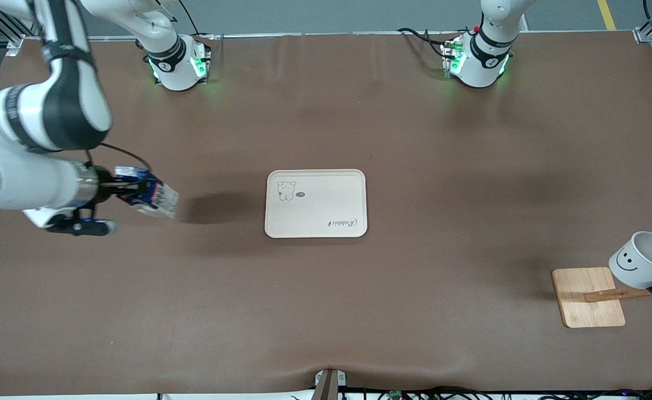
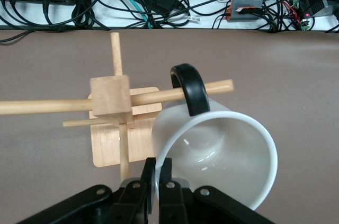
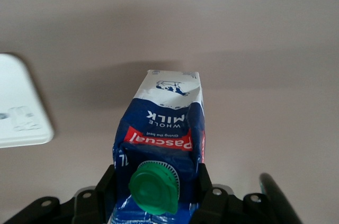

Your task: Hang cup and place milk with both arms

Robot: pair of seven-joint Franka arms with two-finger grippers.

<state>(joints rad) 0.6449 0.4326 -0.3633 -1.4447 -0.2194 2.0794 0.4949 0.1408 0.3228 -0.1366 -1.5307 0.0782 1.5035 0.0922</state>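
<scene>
Fingers of the right gripper (image 3: 153,195) clamped the milk (image 1: 151,193) tilted above the worktop (image 1: 326,311), base toward the tray (image 1: 316,203), while the left gripper (image 2: 157,181) pinched the cup (image 1: 640,259), mouth tipped upward, handle threaded on the rack's peg (image 2: 164,96).

A brown table (image 1: 326,311) is shown carrying a cream tray (image 1: 316,203) at its middle and a wooden rack base (image 1: 587,297) toward the left arm's end.

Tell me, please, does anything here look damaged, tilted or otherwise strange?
Nothing looks damaged or spilled. The milk is tilted only because the right gripper holds it in the air. The left gripper holds the cup tipped, its handle around a peg of the wooden rack.
</scene>
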